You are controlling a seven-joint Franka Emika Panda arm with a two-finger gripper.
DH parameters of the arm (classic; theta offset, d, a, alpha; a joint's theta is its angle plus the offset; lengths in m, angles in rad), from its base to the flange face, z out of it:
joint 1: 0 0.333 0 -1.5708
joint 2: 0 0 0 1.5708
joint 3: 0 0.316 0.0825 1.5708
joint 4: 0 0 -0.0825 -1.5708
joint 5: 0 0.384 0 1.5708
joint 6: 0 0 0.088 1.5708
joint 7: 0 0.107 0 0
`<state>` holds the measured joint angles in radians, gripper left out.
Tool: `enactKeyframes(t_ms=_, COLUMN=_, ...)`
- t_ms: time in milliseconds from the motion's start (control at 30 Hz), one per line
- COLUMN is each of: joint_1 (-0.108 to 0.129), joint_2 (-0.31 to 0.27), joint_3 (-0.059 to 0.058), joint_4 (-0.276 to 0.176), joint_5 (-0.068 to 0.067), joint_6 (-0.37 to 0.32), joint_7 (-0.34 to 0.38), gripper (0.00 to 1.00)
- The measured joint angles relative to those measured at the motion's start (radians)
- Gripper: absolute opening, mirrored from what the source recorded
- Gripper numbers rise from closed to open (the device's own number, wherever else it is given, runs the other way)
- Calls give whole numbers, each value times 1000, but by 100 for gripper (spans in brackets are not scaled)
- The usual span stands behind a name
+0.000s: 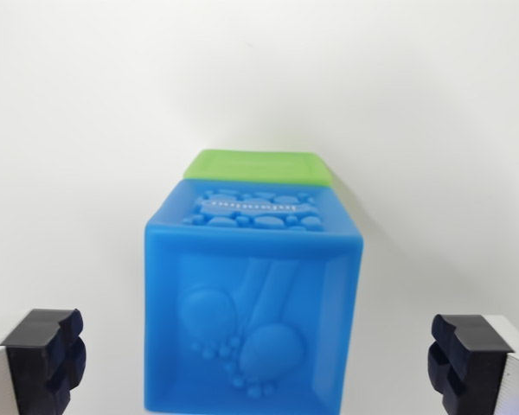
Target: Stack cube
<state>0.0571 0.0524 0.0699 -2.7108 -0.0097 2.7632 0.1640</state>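
Down the wrist camera we go, and the blue cube fills the middle of the view, its bottom edge cut off by the lower border, so where it meets the cube beneath it on the near side can't be seen. Beneath it, peeking out beyond the top edge, is a green cube, and only a thin slab of it shows; the rest is hidden by the blue one. The blue cube's side face carries a raised pebble pattern with a pale strip of lettering across it, but it's upside down and too blurred to read. The top face has an embossed relief, two rounded lobes with small bumps below and slanting lines above; what it depicts is hard to make out. Now the gripper: two black fingertips, one at the wrist view's left bottom corner, one at the right, both clipped by the frame edges, with pale housing just visible outside them. They stand spread wide, well apart from the blue cube's sides, with clear white gaps on both flanks, and nothing is gripped between them. The blue cube sits centred between the two fingers, free of both. The surroundings are plain white, softly shadowed to the cubes' right.
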Motion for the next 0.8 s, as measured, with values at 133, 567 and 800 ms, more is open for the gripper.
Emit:
enactKeyframes(t_ms=133, joint_1=0, joint_2=-44, joint_3=1, joint_4=-1, joint_5=8, joint_6=-42, joint_7=-6, gripper=100)
enactKeyframes(t_ms=567, joint_1=4, joint_2=-195, joint_3=1, joint_4=6, joint_5=24, joint_6=-198, joint_7=-17, gripper=100)
enactKeyframes(t_ms=800, joint_1=4, joint_2=-267, joint_3=1, joint_4=24, joint_5=29, joint_6=-289, joint_7=-21, gripper=100)
